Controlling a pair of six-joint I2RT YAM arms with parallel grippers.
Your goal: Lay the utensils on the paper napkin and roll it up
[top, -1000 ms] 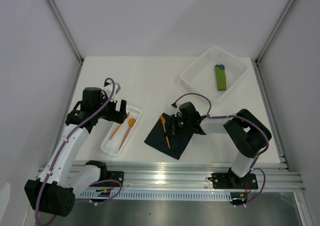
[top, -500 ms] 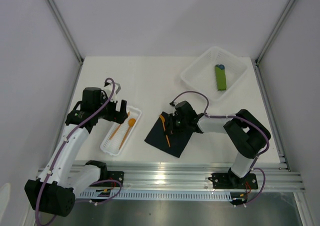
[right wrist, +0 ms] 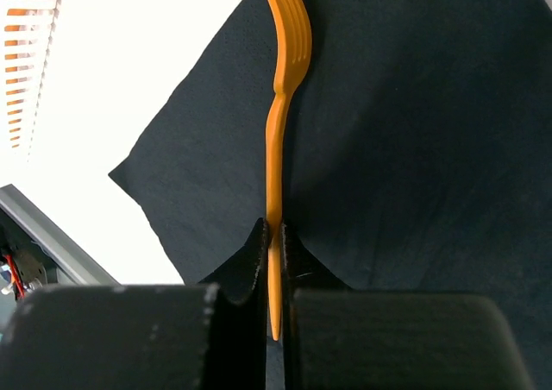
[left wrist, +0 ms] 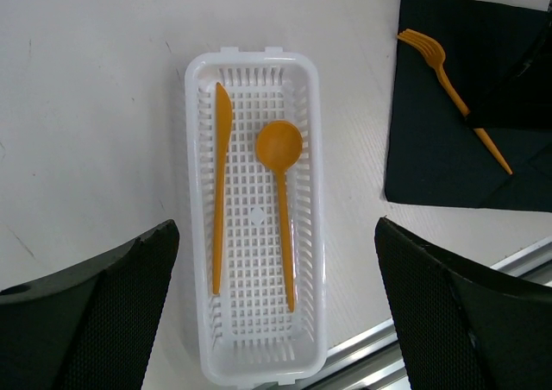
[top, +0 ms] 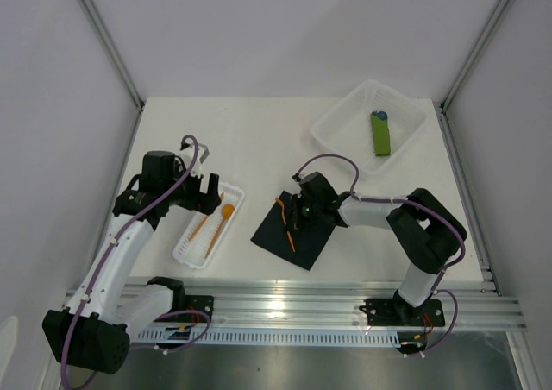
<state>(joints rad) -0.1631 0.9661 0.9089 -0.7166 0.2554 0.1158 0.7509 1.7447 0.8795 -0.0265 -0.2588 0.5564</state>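
The white worktop (top: pixel 259 140) carries it all. Over the last second the right gripper (right wrist: pixel 272 235) has stayed almost still over the paper napkin (right wrist: pixel 414 148), its jaws pinched shut on the handle of the fork (right wrist: pixel 276 148). The fork runs straight ahead of those jaws, and I can't tell if it touches the sheet. It looks like a placement being lined up, with no release yet. The left gripper (left wrist: pixel 272 235) hovers with jaws spread wide. Directly beneath them is the basket (left wrist: pixel 317 235), holding the knife (left wrist: pixel 220 191) and spoon (left wrist: pixel 280 148), both awaiting their turn.
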